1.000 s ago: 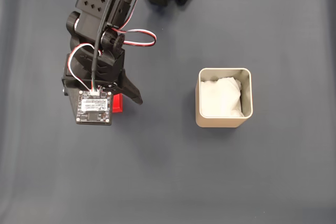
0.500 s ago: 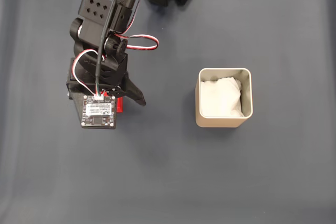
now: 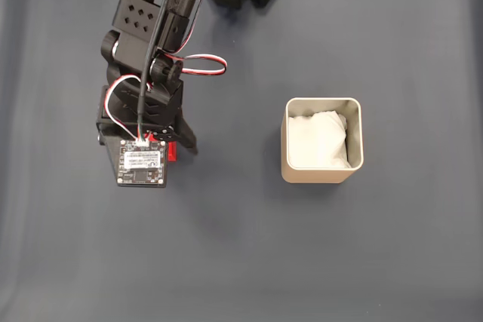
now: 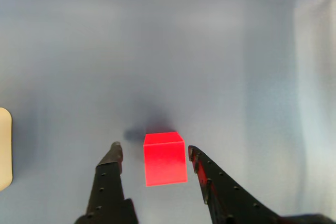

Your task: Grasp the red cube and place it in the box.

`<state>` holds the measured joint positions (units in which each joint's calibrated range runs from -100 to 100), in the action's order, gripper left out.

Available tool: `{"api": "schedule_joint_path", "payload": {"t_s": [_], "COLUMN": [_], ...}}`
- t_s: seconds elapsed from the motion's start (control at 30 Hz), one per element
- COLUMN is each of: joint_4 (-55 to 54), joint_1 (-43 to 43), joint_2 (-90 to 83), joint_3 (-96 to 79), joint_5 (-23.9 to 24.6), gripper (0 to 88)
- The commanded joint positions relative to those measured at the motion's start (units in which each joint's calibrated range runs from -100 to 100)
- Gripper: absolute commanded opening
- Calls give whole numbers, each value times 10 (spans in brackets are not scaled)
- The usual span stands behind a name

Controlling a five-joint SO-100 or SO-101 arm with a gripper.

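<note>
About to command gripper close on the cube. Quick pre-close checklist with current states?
1. red cube sits between the fingers: ok.
2. gripper open, gap on both sides of the cube: ok.
3. Cube centred between the fingers: roughly, slightly nearer the right finger in the wrist view.
4. Fingers low enough on the cube: cannot tell.
5. box upright, open, apart from the arm: ok.
6. Mat between cube and box free of obstacles: ok.
</note>
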<state>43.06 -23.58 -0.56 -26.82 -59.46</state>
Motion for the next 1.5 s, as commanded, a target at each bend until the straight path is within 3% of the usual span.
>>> {"api": "schedule_joint_path", "payload": {"t_s": [0.0, 0.43, 1.03, 1.47], "joint_4": [-7, 27, 209, 280], "joint_1": [-2, -2, 30, 127], "joint_2": [-6, -41, -207, -293], "joint_3": [20, -3, -2, 50], "joint_5": [-2, -37, -44, -35], "gripper": [228, 3, 3, 3]}}
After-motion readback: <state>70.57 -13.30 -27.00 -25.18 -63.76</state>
